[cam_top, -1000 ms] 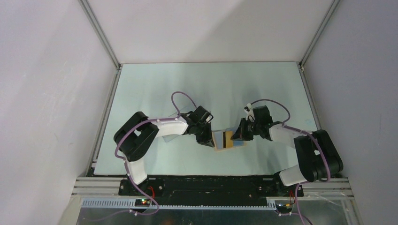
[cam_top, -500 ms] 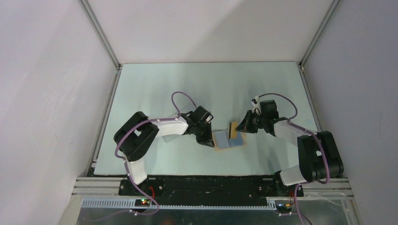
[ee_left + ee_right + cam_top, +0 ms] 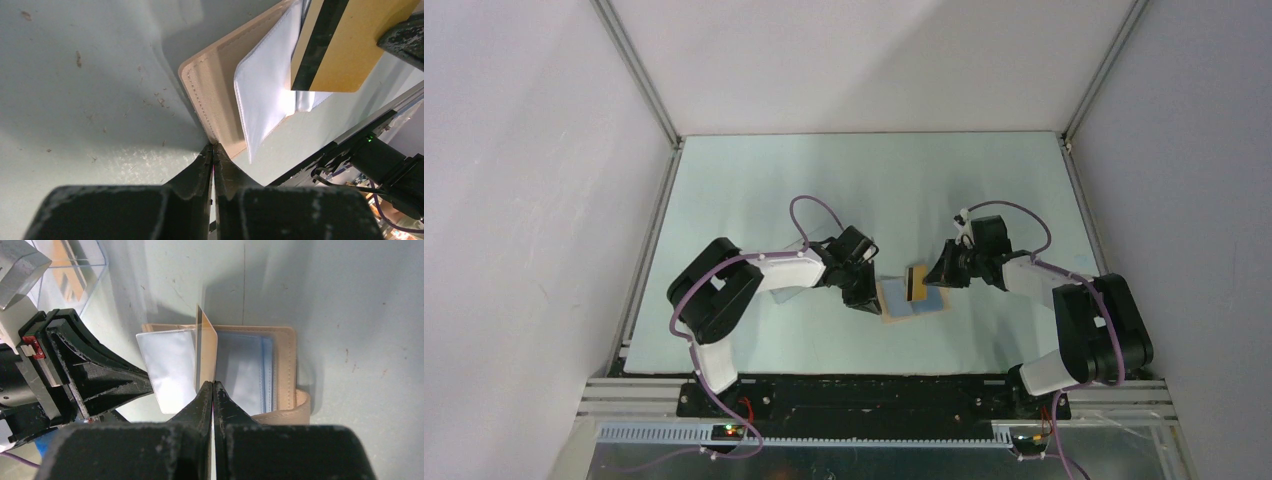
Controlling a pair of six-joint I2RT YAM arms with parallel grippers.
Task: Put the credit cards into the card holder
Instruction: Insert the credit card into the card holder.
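Since the card (image 3: 207, 350) is thin, stiff and slick, the right pincer (image 3: 213, 390) grips one edge, jaws closed tight, standing it over the open holder (image 3: 286, 365); the left pincer (image 3: 214, 152) pinches the soft holder's corner on the desk (image 3: 75, 100).

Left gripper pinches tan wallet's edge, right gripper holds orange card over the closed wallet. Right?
No: the flat tan bifold wallet lies open, per the right wrist view. Left gripper pinches its edge; right gripper holds the thin orange-yellow card.
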